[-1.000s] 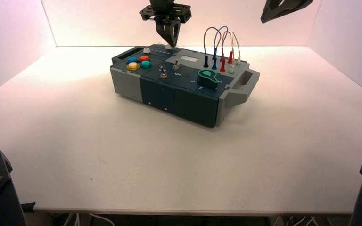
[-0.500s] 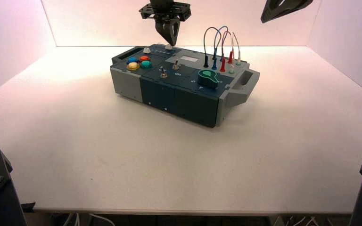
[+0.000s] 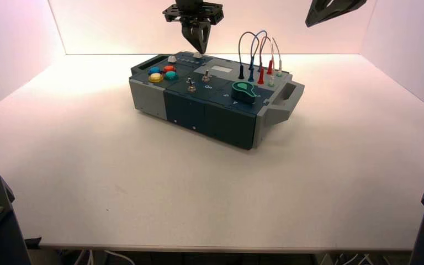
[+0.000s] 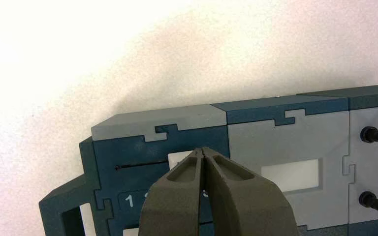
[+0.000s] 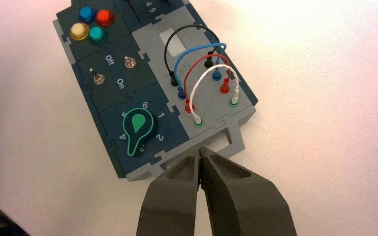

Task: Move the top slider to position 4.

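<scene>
The top slider point(image 3: 197, 55) is a small white blocky knob on the far edge of the box point(image 3: 199, 113). My left gripper point(image 3: 197, 47) hangs shut just above it, not touching. In the left wrist view the shut left gripper point(image 4: 204, 150) covers part of the white knob point(image 4: 178, 158), which sits at the end of a thin dark slot point(image 4: 140, 165). The fingers point(image 4: 177, 196) hide most of the numbers; only a "1" point(image 4: 129, 200) shows. My right gripper point(image 5: 200, 151) is shut and empty, held high over the box's handle end, with its arm point(image 3: 331, 10) at the top right.
On the box are a duller dome-shaped white knob point(image 3: 172, 58), several coloured buttons point(image 3: 162, 73), two metal toggle switches point(image 3: 191, 84), a green rotary knob point(image 3: 244, 91) and looped wires point(image 3: 256, 52). A white window point(image 4: 290, 174) lies beside the slider. White walls surround the table.
My left gripper has not moved from just above the top slider's knob and stays shut. The right arm has not moved.
</scene>
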{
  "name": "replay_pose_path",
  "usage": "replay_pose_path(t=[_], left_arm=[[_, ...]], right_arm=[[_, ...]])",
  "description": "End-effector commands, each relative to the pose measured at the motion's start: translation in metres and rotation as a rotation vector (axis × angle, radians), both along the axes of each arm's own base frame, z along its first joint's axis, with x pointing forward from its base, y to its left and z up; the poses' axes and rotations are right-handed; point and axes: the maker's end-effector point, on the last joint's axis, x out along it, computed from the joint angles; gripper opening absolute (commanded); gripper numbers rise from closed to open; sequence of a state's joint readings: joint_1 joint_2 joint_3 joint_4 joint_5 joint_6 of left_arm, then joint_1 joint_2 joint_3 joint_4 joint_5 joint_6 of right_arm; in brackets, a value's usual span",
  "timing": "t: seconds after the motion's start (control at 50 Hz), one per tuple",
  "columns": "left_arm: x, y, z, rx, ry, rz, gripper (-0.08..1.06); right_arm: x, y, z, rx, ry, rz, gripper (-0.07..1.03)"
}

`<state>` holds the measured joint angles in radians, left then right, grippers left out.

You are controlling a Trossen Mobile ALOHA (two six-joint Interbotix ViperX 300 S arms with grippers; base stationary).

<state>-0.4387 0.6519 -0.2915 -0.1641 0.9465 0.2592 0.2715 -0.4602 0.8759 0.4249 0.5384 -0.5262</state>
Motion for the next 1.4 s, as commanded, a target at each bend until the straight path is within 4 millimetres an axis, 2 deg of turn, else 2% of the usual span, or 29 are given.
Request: replay_pose_path(t=[0.02,0.48,0.78,0.92,1.4], left_arm=[[0.01,-0.001,0.03,-0.023,-0.063,0.005,-0.03],[0.011,-0.001,0.032,-0.011,-0.061,-0.002,-0.03],[0.011,-0.006,0.059,-0.04,-0.052,-0.006,-0.03],[0.012,-0.005,0.065,-0.039,-0.062,-0.006,-0.03],[0.019,0.007,0.053,-0.013,-0.081,0.022,-0.03]], right_arm=[[0.003,0.001,0.009,0.006,-0.031,0.003,-0.02],[0.003,0.001,0.008,0.005,-0.029,0.002,-0.02],[0.003,0.001,0.008,0.006,-0.027,0.001,-0.02],[0.003,0.001,0.007,0.004,-0.028,0.004,-0.02],[0.001,0.001,0.007,0.004,-0.026,0.003,-0.02]])
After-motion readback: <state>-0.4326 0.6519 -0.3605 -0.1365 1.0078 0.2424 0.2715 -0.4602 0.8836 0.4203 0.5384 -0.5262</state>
